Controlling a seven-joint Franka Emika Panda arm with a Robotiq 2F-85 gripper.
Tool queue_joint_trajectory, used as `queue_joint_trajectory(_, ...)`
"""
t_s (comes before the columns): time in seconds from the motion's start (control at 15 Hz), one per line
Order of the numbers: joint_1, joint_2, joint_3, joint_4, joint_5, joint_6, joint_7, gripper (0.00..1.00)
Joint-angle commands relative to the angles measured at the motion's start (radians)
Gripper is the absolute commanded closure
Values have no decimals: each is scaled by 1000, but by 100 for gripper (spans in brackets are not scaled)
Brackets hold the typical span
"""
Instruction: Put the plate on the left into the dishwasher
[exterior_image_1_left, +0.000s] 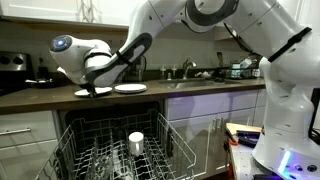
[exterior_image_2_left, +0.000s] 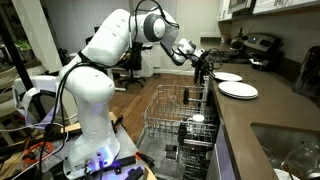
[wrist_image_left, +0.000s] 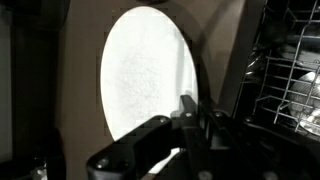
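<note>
The plate (exterior_image_1_left: 82, 92) is the left one of two white plates on the dark countertop; in an exterior view it is the farther plate (exterior_image_2_left: 229, 76). In the wrist view the plate (wrist_image_left: 145, 70) fills the middle as a bright oval. My gripper (wrist_image_left: 197, 108) is shut on its right rim, one finger over the white face. In both exterior views the gripper (exterior_image_1_left: 97, 89) (exterior_image_2_left: 208, 72) is down at the plate's edge on the counter. The dishwasher (exterior_image_1_left: 80, 150) (exterior_image_2_left: 170, 115) stands open below the counter with its wire racks pulled out.
A second white plate (exterior_image_1_left: 131, 89) (exterior_image_2_left: 239, 91) lies next to the held one. A white cup (exterior_image_1_left: 136, 143) (exterior_image_2_left: 197, 119) stands in the pulled-out rack. A sink (exterior_image_2_left: 290, 150) is set in the counter further along. White cabinet drawers (exterior_image_1_left: 25, 135) flank the dishwasher.
</note>
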Motion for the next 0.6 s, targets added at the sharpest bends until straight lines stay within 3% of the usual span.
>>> queue_joint_trajectory(0.0, 5, -1, 9, 9, -27, -22, 21, 92)
queue_joint_trajectory(0.53, 38, -13, 30, 10, -21, -32, 33, 92)
